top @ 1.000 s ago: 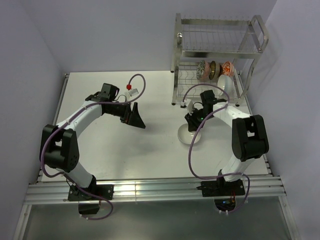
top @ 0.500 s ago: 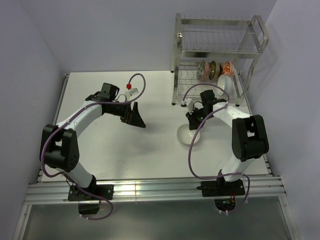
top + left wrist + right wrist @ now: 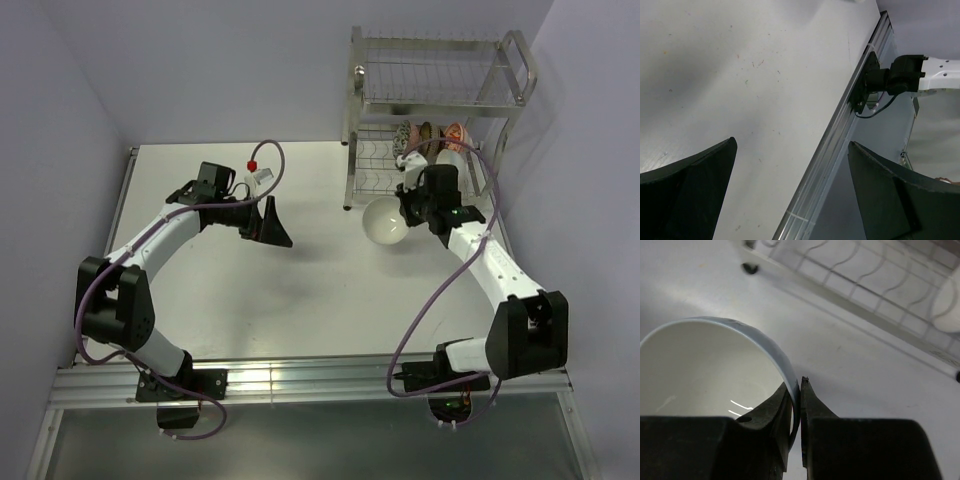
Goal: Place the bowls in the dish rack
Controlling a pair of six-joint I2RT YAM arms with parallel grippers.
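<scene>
Right wrist view: the right gripper (image 3: 797, 390) is closed to a narrow pinch on the rim of a plain white bowl (image 3: 710, 375), with one finger inside the wall and one outside. The top external view places this bowl just in front of the dish rack (image 3: 440, 100), beside its front-left leg, gripped on its right-hand rim and, by my judgement, clear of the table (image 3: 300, 300). Four more bowls stand on edge in the rack's lower tier: a grey-white patterned bowl (image 3: 404, 136), a dark brown bowl (image 3: 427, 134), an orange-red bowl (image 3: 456, 133) and a second white bowl (image 3: 450, 160) just in front of them. The left gripper (image 3: 272, 225) hangs over the middle of the table, well apart from the rack, with fingers spread wide and nothing between them. Handling assessment of the held bowl: it appears rigid, light and smooth-glazed, so likely slippery and liable to chip if knocked against the metal wires. A rim pinch is the only practical hold, since the body is too wide to span. With one contact point the bowl may swing or slide in the fingers when tipped, so it should go slowly into a free wire slot.
</scene>
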